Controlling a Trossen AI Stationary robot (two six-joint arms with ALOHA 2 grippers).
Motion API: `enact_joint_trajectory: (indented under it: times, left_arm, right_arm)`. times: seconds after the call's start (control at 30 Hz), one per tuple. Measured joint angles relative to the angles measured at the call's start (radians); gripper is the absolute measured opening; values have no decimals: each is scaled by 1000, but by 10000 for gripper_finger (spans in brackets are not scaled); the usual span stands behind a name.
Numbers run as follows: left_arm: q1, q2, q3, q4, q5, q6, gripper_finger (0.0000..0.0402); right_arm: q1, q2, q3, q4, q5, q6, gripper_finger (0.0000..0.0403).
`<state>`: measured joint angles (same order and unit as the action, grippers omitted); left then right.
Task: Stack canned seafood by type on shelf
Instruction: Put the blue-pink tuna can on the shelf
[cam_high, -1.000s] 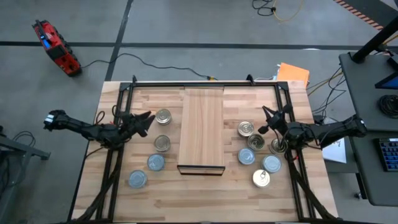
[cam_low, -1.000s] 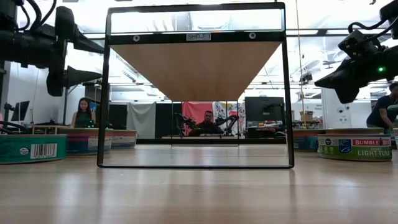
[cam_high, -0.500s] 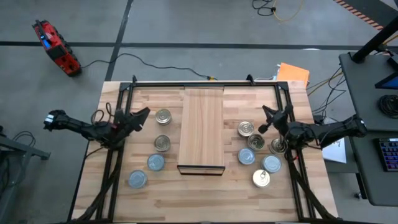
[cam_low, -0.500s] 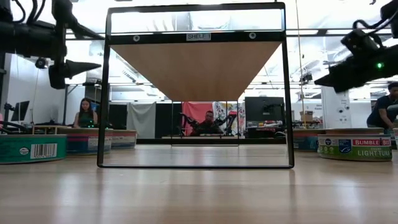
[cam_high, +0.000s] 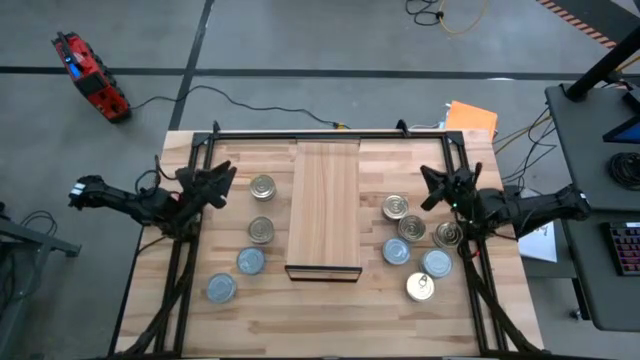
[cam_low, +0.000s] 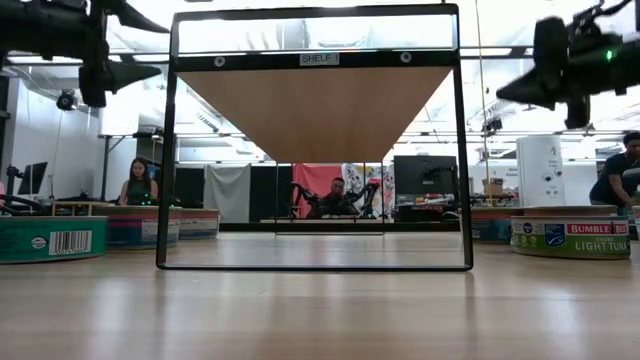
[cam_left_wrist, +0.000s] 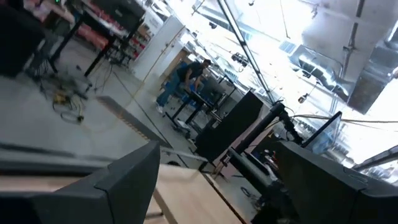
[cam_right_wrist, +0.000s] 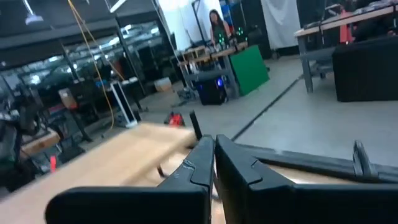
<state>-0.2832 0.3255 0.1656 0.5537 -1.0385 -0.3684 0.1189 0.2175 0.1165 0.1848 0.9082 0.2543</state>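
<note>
Wood plank tabletop (cam_high: 330, 310) filled mid frame on grey concrete floor (cam_high: 300, 40). Pale shelf (cam_high: 325, 205) lay centre, bare. Tins (cam_high: 405, 232), silver/gold and blue-grey tops, sat w/ four left of shelf, six right. Left gripper (cam_high: 222, 181) upper left, fingers wide, empty. Right gripper (cam_high: 432, 186) upper right, fingers together, empty.

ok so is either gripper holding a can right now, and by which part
Neither. The left gripper is open and empty, raised near the table's left edge. The right gripper is shut with its fingers pressed together on nothing, raised above the cans on the right.
</note>
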Motion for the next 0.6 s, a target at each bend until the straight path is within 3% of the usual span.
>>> enact_joint_trajectory:
  times: [0.2, 0.4, 0.6]
  left_arm:
    - [0, 28, 41, 0, 0, 64, 304]
    - [3, 67, 106, 3, -54, 61, 304]
    - [3, 128, 157, 0, -5, 69, 304]
  right_arm:
    - [0, 24, 130, -53, -2, -3, 9]
    - [0, 96, 278, -145, -89, 24, 9]
    - [0, 218, 407, -213, -86, -33, 9]
